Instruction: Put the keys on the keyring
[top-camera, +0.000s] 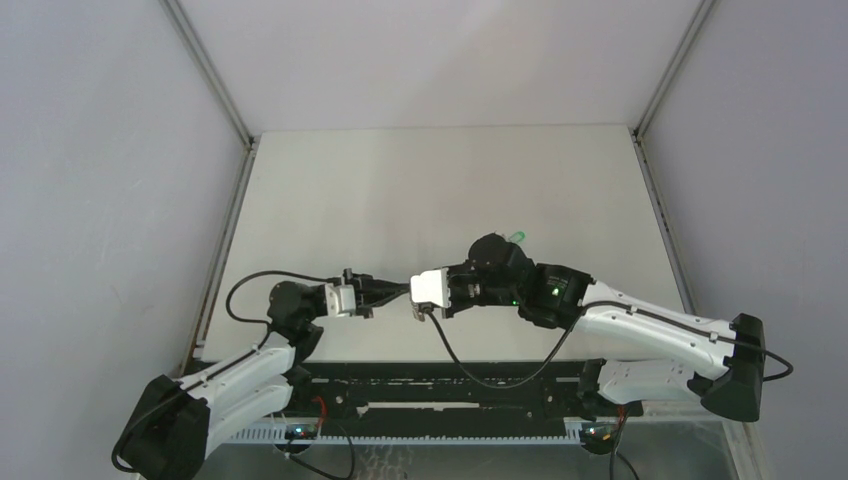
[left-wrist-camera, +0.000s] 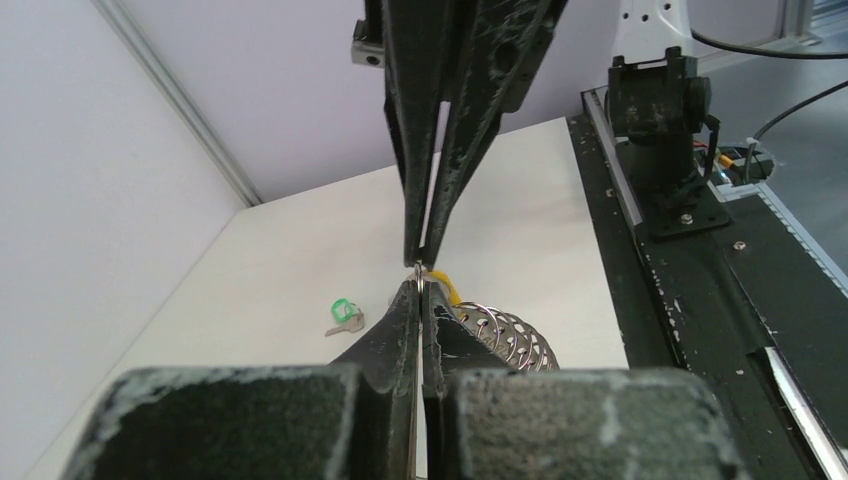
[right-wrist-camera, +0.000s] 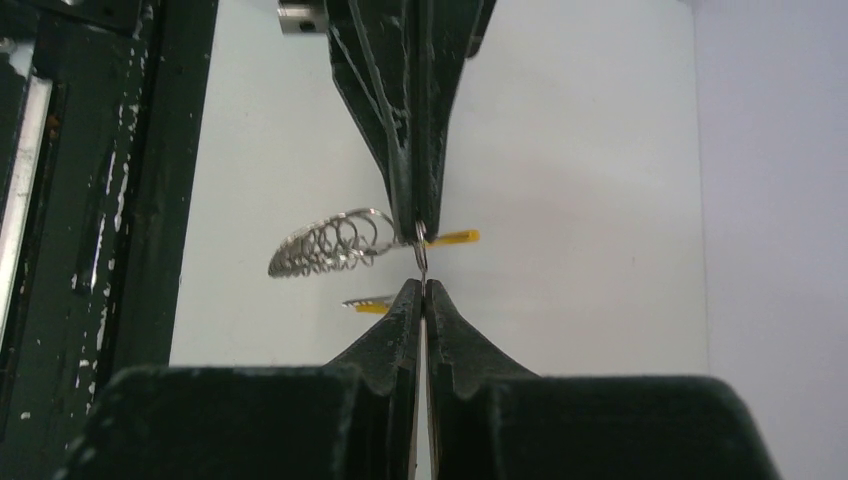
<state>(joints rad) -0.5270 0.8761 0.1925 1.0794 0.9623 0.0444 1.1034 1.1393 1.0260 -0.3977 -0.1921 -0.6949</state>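
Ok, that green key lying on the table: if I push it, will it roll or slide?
The green key lies flat, so it would probably slide, not roll. It looks small and thin, so likely light, and the smooth table may let it skate away.

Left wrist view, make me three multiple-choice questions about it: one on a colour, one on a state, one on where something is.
1. What colour is the strip on the keyring? A blue; B yellow; C red.
2. How are the left fingers and the right fingers? A both wide open; B both shut, tip to tip; C one open, one shut.
3. Where is the green key? A on the table; B between the fingers; C threaded on the keyring.
Answers: 1 B, a yellow piece juts out beside the fingertips. 2 B, neither pair shows a gap. 3 A, it lies flat, apart from the keyring.
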